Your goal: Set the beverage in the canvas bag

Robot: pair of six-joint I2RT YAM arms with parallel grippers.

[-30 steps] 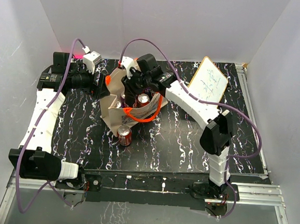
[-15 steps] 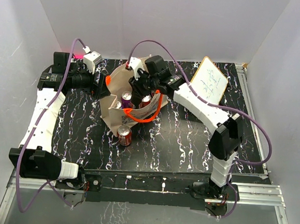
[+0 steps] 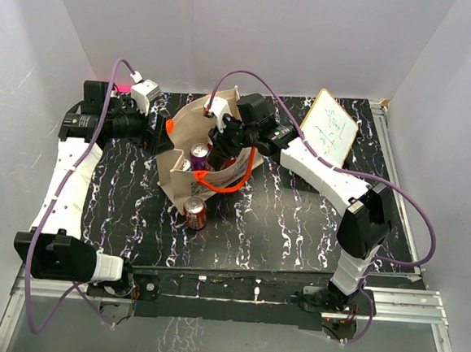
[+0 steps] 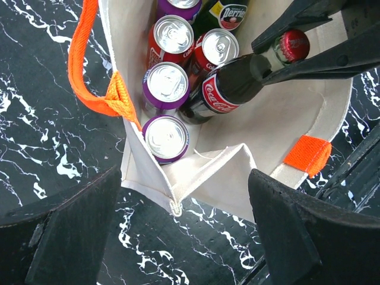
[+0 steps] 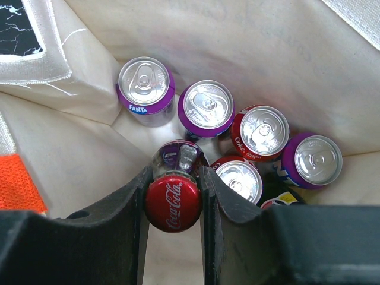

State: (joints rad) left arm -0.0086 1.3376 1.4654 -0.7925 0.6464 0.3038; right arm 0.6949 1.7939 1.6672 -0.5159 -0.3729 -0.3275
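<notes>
The canvas bag stands open at the table's middle left, with orange handles. The beverage in hand is a dark Coca-Cola glass bottle with a red cap. It leans inside the bag over several cans. My right gripper is shut on the bottle's neck just below the cap, reaching into the bag mouth. My left gripper is open, its fingers straddling the bag's near corner without touching it.
Purple Fanta cans, red Coke cans and a green Perrier bottle fill the bag's bottom. Another red can stands on the table against the bag's near side. A white board with handwriting leans at the back right.
My right arm has swung to the right, carrying the bottle with it across the bag's mouth. The left arm and the bag have stayed put.
</notes>
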